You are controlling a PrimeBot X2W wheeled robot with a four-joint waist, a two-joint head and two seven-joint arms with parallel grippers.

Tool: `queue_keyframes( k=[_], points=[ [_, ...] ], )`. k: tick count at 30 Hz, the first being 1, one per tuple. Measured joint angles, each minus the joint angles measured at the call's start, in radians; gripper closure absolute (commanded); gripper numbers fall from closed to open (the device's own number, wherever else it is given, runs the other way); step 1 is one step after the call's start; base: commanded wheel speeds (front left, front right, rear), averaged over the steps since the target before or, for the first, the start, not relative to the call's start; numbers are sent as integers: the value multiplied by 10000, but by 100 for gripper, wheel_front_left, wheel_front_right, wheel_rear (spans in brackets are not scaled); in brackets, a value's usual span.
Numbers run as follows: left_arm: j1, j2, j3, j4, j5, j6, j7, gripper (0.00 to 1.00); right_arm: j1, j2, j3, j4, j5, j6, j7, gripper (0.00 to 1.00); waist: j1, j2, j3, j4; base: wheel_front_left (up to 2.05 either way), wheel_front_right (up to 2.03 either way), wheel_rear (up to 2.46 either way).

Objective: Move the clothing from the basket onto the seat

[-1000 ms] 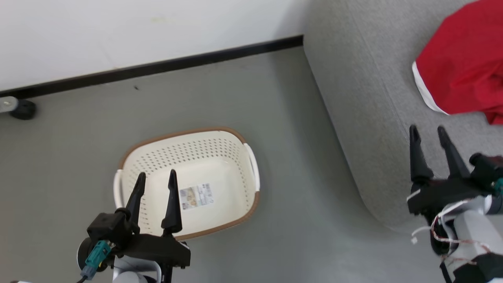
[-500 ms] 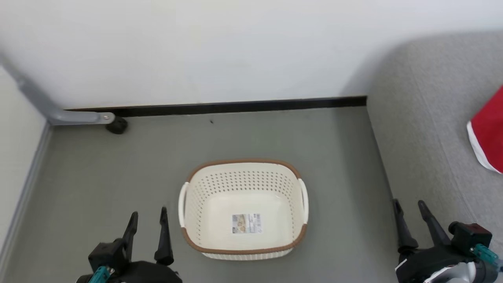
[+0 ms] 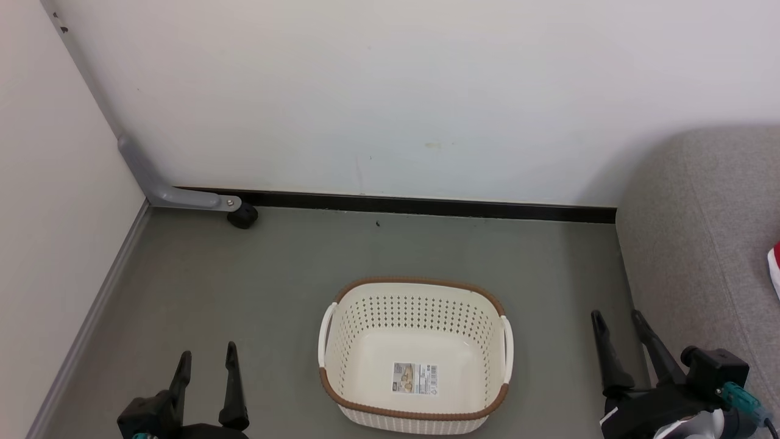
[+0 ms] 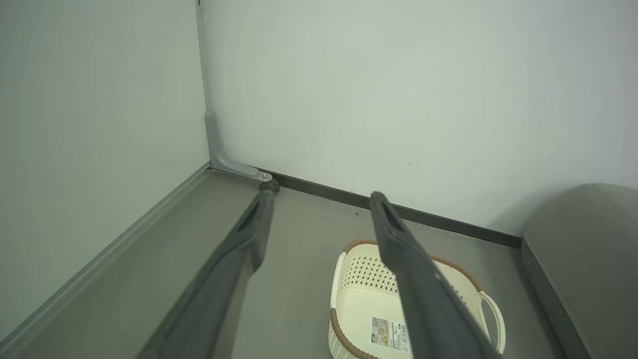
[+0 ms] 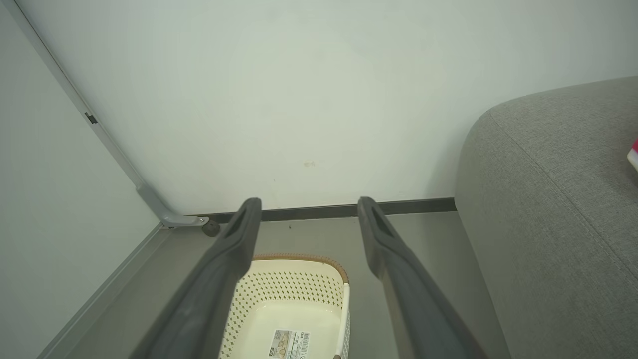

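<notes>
My head camera has swung away from the seat [image 3: 701, 244] toward the corner of the room. The whole view has shifted; the things themselves have not. The red clothing [image 3: 775, 268], large at the upper right a second ago, is now a sliver at the right edge, lying on the seat. The basket [image 3: 420, 282] holds only its paper label [image 3: 415, 378], so I judge the transfer not yet done.

The left gripper [image 3: 208, 350] and right gripper [image 3: 616, 314] flank the basket, both with jaws spread wide and holding nothing.

The basket stands on open floor [image 3: 274, 274], well apart from the wall [image 3: 396, 91] and from the caster [image 3: 243, 216] in the floor's far left corner. My right gripper sits just beside the seat's edge, where room is tightest.
</notes>
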Motion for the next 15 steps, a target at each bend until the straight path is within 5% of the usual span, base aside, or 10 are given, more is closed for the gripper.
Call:
queue_keyframes(
  k=[15],
  points=[
    [41, -23, -15, 79, 288, -188, -50, 0, 188, 69, 4, -217, -2, 0, 0, 0, 2, 0, -76, -155, 0, 0, 0]
  ],
)
